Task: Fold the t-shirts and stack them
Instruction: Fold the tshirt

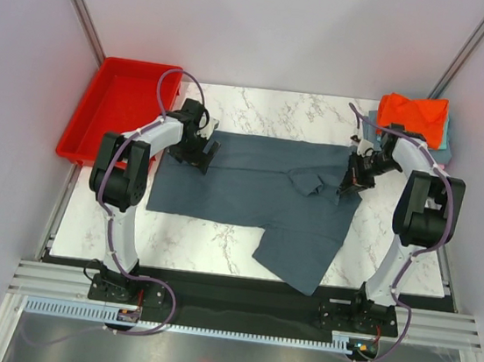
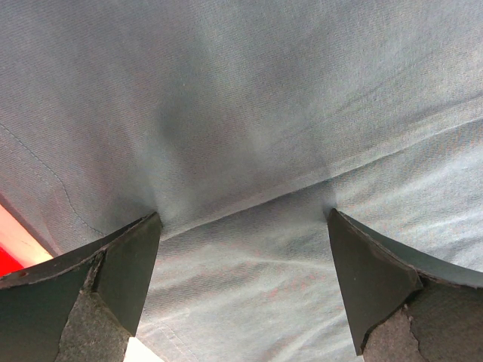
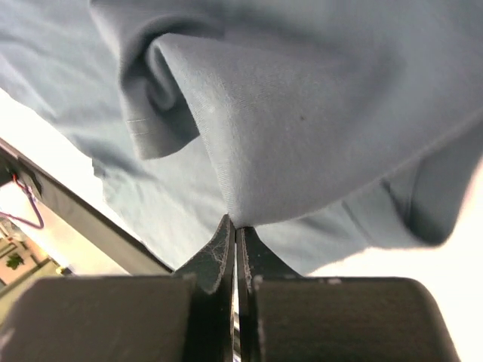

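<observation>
The blue-grey shirt (image 1: 250,191) lies spread on the table (image 1: 268,114) right of the red tray (image 1: 124,100), its side farthest from the tray pinched in the fully closed right gripper (image 1: 348,183). The left gripper (image 1: 202,154), jaws wide and holding nothing, rests its tips on the cloth nearest the tray. It should probably grip there too, so both lift level and fold without bunching.

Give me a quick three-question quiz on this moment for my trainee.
1. True or false: the right tool is shut on the blue-grey t-shirt.
2. What colour tops the pile at the far right corner? A pink, B orange-red, C white.
3. Fill in: the left tool is ____ over the cloth.
Key: 1 true; 2 B; 3 open.
</observation>
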Action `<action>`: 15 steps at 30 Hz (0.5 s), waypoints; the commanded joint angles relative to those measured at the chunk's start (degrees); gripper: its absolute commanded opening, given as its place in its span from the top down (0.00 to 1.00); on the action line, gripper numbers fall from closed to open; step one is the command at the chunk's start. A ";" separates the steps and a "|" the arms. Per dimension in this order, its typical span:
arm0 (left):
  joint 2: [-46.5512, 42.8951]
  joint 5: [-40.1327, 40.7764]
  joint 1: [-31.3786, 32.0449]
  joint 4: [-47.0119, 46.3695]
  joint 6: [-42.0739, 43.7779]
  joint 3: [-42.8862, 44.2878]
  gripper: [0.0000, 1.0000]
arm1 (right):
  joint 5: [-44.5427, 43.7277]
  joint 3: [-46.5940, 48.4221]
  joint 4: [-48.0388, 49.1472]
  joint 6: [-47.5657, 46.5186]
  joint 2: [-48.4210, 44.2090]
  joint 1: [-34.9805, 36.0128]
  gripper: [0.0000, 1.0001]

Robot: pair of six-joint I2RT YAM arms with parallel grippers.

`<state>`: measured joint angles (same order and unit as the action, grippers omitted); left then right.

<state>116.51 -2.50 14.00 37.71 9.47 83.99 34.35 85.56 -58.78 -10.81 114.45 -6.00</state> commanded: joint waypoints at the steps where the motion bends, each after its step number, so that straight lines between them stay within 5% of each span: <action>1: -1.99 0.39 0.06 -0.53 0.63 -0.23 0.01 | -0.33 -1.01 -6.69 -5.36 -3.53 -0.77 1.00; 15: -1.99 -0.13 0.06 -0.89 0.37 -0.05 0.01 | -7.27 2.76 -12.40 -8.53 1.56 -4.19 1.00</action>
<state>116.51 -2.46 14.00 37.60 9.50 83.99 29.78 85.36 -68.64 -17.87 114.08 -9.17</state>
